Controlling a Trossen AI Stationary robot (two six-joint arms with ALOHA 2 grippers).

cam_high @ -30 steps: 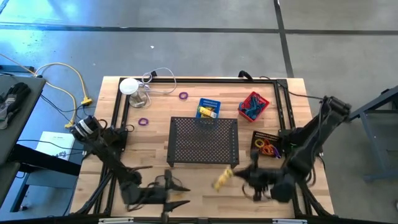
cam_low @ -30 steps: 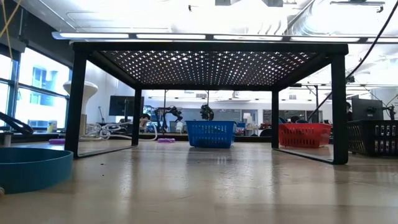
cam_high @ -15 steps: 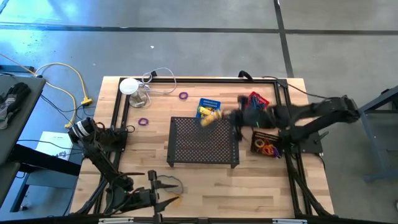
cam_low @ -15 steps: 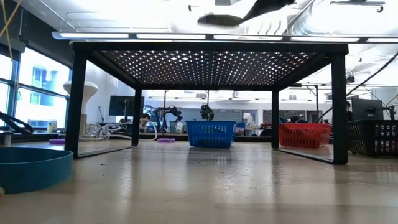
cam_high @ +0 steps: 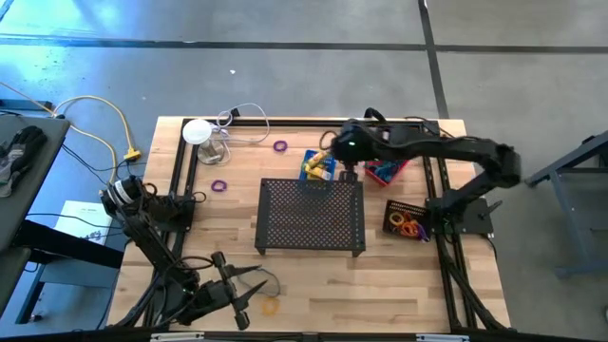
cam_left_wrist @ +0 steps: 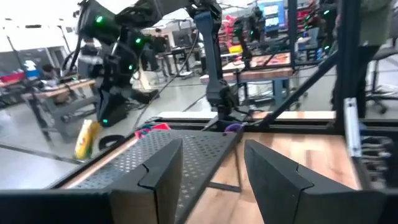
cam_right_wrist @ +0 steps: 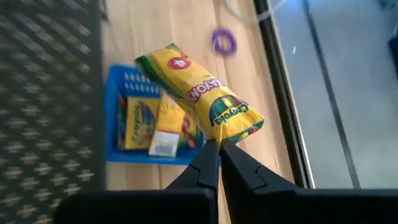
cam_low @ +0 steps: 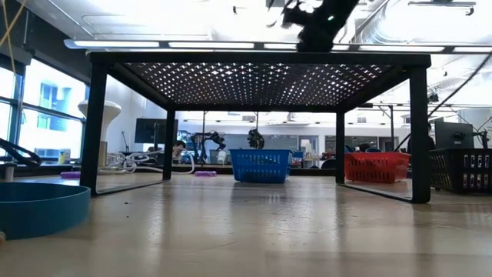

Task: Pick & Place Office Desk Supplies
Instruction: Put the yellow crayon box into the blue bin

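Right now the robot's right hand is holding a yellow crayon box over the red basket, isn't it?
Not quite. The right hand does hold the yellow crayon box, but it hangs over the blue basket, which already has crayon boxes in it, not the red basket. The right wrist view shows this.

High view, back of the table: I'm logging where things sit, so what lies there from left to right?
White round-topped object → purple ring → blue basket, with the right gripper holding a yellow crayon box over it → red basket.
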